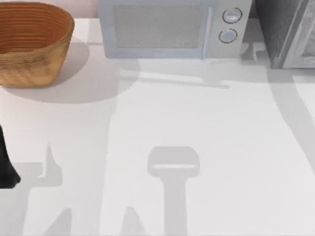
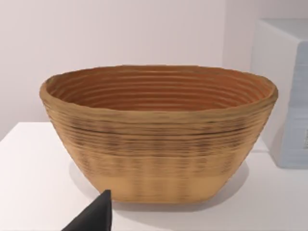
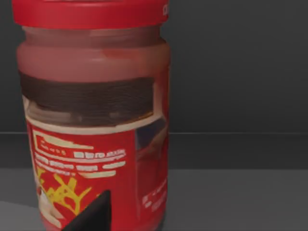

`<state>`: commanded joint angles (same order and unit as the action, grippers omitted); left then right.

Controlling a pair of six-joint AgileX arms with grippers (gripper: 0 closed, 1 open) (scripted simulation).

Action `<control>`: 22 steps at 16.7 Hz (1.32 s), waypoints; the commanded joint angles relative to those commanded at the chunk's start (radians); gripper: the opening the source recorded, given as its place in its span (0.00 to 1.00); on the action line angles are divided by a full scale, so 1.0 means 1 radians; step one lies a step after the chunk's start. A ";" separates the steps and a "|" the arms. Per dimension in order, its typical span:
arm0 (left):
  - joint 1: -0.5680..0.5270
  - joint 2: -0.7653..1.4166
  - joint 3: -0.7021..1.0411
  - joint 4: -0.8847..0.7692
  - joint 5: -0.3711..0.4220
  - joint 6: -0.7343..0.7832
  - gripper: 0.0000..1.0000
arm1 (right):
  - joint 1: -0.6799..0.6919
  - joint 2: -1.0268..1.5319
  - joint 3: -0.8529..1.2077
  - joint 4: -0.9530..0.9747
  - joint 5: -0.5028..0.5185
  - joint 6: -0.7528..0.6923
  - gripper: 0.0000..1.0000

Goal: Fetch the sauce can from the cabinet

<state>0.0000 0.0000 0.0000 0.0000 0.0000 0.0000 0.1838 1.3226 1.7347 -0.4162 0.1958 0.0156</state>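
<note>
Top view: woven tan basket (image 1: 32, 42) far left on white surface (image 1: 197, 123); pale microwave (image 1: 172, 27) centre back; dark grey speckled cabinet (image 1: 285, 32) far right; left arm (image 1: 6, 164) at left edge.

Left wrist view: basket (image 2: 159, 134) near; jaws' state cannot be told.

Right wrist view: red sauce can (image 3: 94, 120) upright on dark interior floor, close ahead; jaws' state cannot be told.

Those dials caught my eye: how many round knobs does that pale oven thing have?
2. Both sit on the microwave front's right side: upper knob directly above lower knob. None seems hidden.
</note>
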 joint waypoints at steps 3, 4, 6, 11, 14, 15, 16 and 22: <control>0.000 0.000 0.000 0.000 0.000 0.000 1.00 | 0.001 0.005 0.007 -0.001 0.001 0.000 1.00; 0.000 0.000 0.000 0.000 0.000 0.000 1.00 | 0.001 0.005 0.007 -0.001 0.001 0.000 1.00; 0.000 0.000 0.000 0.000 0.000 0.000 1.00 | -0.001 0.003 0.007 0.001 0.003 0.000 1.00; 0.000 0.000 0.000 0.000 0.000 0.000 1.00 | 0.098 0.088 0.072 0.014 0.107 0.004 1.00; 0.000 0.000 0.000 0.000 0.000 0.000 1.00 | 0.167 0.143 0.112 0.024 0.178 0.007 1.00; 0.000 0.000 0.000 0.000 0.000 0.000 1.00 | 0.181 0.153 0.120 0.027 0.193 0.007 1.00; 0.000 0.000 0.000 0.000 0.000 0.000 1.00 | 0.186 0.156 0.122 0.028 0.198 0.008 1.00; 0.000 0.000 0.000 0.000 0.000 0.000 1.00 | 0.171 0.192 0.158 0.027 0.184 0.008 1.00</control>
<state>0.0000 0.0000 0.0000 0.0000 0.0000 0.0000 0.3551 1.5146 1.8927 -0.3888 0.3799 0.0231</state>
